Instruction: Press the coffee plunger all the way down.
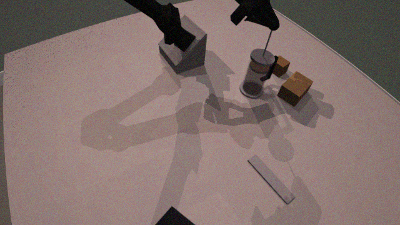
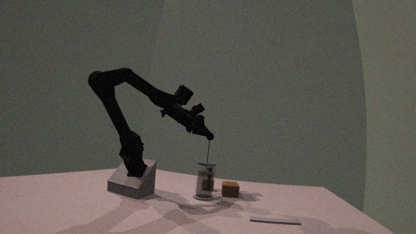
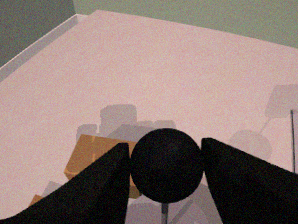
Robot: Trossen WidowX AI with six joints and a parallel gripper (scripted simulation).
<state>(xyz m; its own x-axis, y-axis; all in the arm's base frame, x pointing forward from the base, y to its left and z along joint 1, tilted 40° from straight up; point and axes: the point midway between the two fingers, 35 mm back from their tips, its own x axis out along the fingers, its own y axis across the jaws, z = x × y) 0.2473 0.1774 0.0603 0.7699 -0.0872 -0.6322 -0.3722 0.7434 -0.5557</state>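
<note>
The black robot hand (image 3: 166,165) is squeezed shut on the round black knob (image 3: 166,164) at the top of the thin metal plunger rod (image 1: 267,44), one finger on each side of the ball. The rod sticks up tall out of the clear glass coffee press with the grey lid (image 1: 257,73), which stands straight up on the pale pink surface (image 1: 94,175) near its far right edge. A small orange-brown block (image 1: 281,65) sits just beside the press's black handle (image 1: 270,69), a bigger orange-brown block (image 1: 295,87) is near it, and a flat grey strip (image 1: 271,179) lies well apart toward the near right corner.
</note>
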